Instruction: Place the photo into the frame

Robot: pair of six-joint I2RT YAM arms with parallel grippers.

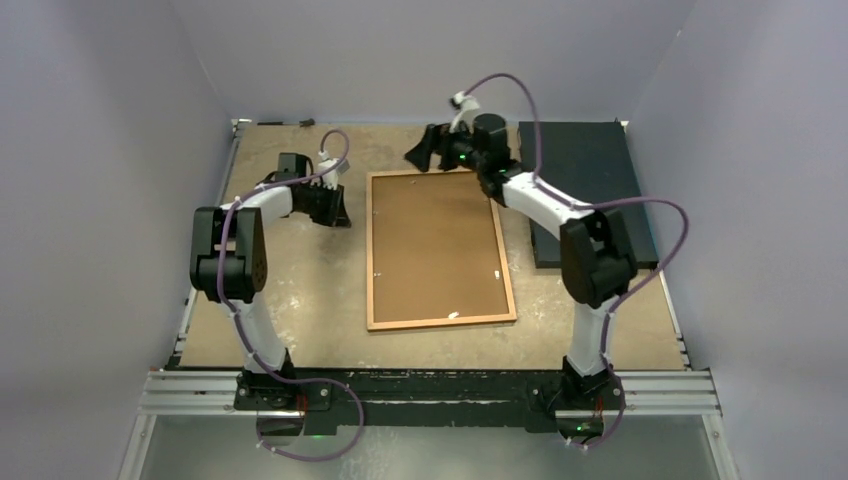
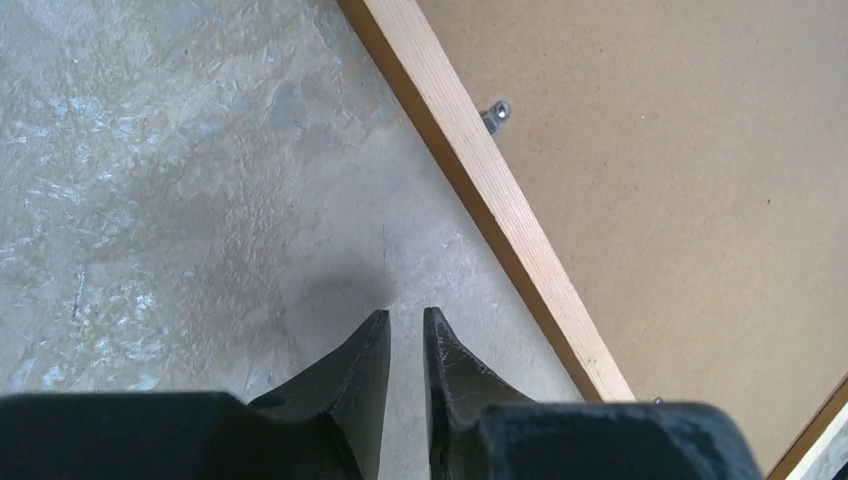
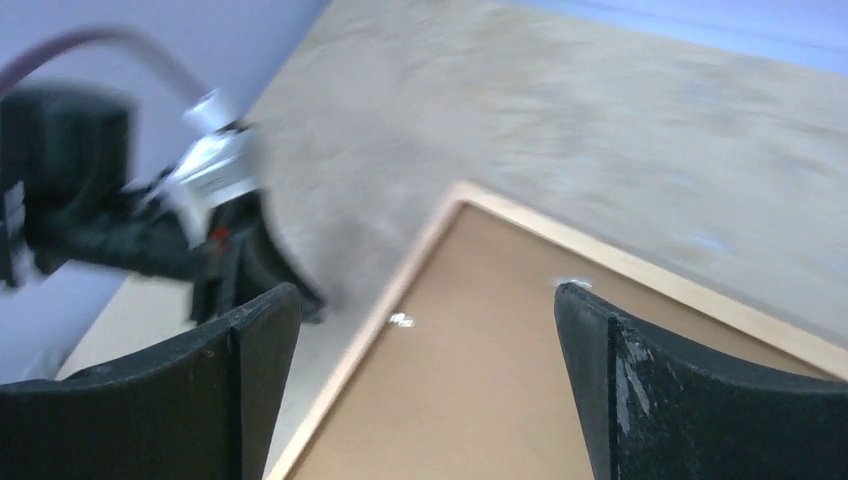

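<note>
The frame [image 1: 369, 250] lies flat in the middle of the table, its plain brown back board [image 1: 435, 245] facing up inside thin wooden edges. The photo is hidden. My left gripper [image 1: 338, 215] sits low beside the frame's far left edge; in the left wrist view its tips [image 2: 406, 315] stand a narrow gap apart over bare table, with nothing between them, just left of the wooden edge [image 2: 480, 180]. My right gripper [image 1: 420, 150] hovers above the frame's far edge, jaws wide open [image 3: 428, 290] and empty over the board [image 3: 480, 380].
A dark rectangular slab [image 1: 585, 190] lies at the back right, partly under the right arm. Small metal tabs [image 2: 495, 113] stick up from the back board near its edges. Purple walls close in three sides.
</note>
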